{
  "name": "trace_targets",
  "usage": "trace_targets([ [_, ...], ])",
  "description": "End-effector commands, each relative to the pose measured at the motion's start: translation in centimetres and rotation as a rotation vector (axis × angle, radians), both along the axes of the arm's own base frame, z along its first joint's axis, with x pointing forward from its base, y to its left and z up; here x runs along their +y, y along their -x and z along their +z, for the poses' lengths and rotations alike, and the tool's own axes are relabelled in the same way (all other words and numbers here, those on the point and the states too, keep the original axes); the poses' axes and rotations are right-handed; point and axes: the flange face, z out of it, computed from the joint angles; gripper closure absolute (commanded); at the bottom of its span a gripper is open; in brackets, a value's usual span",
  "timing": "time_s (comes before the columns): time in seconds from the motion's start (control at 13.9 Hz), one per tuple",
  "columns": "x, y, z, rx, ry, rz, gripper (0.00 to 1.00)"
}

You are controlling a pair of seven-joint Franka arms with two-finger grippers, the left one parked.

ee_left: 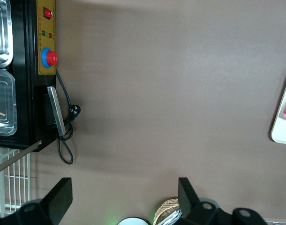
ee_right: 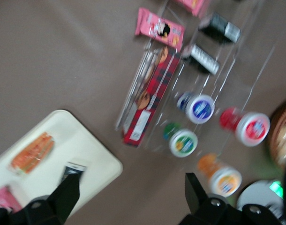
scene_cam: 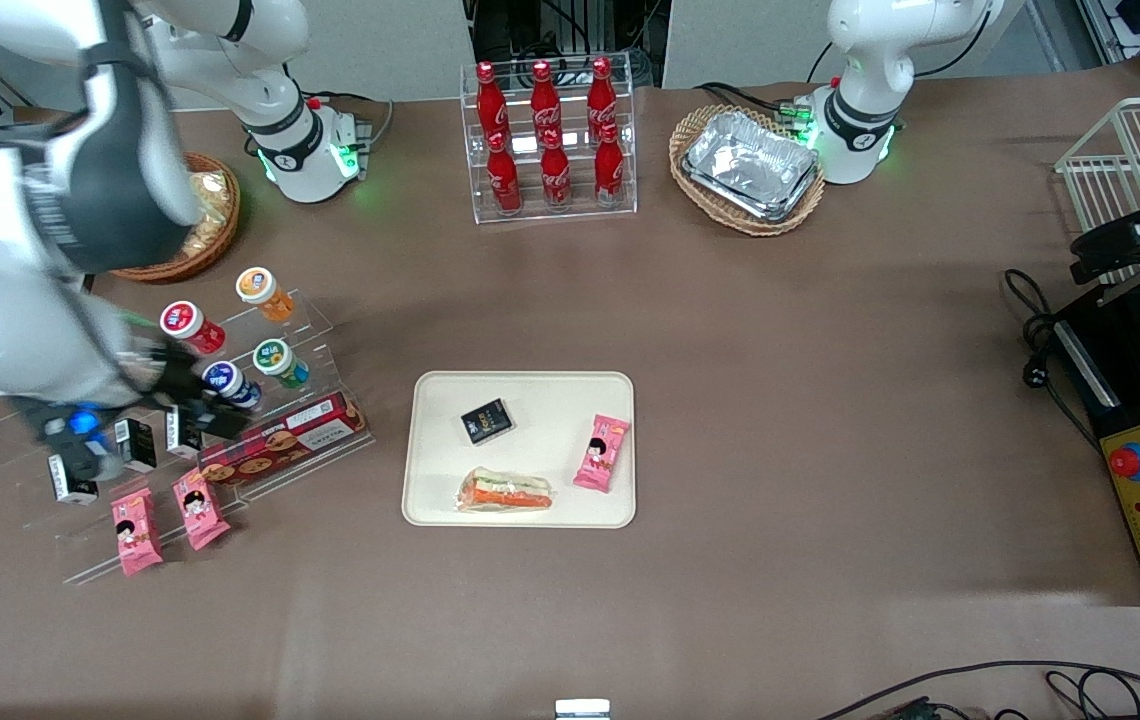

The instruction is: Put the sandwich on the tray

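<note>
The sandwich (scene_cam: 507,491), a clear-wrapped wedge with an orange and green stripe, lies flat on the cream tray (scene_cam: 550,400), near the tray edge closest to the front camera. It also shows in the right wrist view (ee_right: 33,152) on the tray (ee_right: 86,145). My right gripper (scene_cam: 195,400) hangs open and empty above the clear acrylic snack stand, well away from the tray toward the working arm's end of the table. In the right wrist view the gripper (ee_right: 131,187) has its fingers wide apart over bare table beside the tray's corner.
A pink snack packet (scene_cam: 602,452) and a small black packet (scene_cam: 486,420) share the tray. Under the gripper are lidded cups (scene_cam: 280,362), a red cookie box (scene_cam: 285,435) and pink packets (scene_cam: 140,530). Farther back are cola bottles (scene_cam: 550,140) and a foil-tray basket (scene_cam: 750,165).
</note>
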Motion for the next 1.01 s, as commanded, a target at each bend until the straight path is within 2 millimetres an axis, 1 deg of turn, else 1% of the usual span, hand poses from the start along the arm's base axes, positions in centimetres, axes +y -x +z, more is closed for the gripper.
trace_targets([
  [0.0,-8.1,1.2,1.8,-0.012,-0.083,0.34,0.0],
  [0.07,-10.2,1.5,2.1,-0.015,-0.09,0.396,0.0],
  [0.14,-11.5,2.2,2.7,-0.026,-0.088,0.45,0.0],
  [0.22,-12.5,3.2,2.9,-0.037,-0.085,0.486,0.0],
  [0.29,-13.7,4.4,2.9,-0.067,-0.073,0.493,0.0],
  [0.43,-15.1,7.8,2.5,-0.158,-0.037,0.496,0.0],
  [0.58,-15.9,10.5,2.1,-0.195,-0.037,0.529,0.0],
  [0.65,-16.1,11.5,2.3,-0.203,-0.037,0.524,0.0],
  [0.72,-16.6,12.4,2.9,-0.209,-0.038,0.521,0.0],
  [0.79,-16.9,12.5,3.0,-0.207,-0.038,0.515,0.0],
  [0.94,-16.3,12.5,3.0,-0.203,-0.041,0.527,0.0],
])
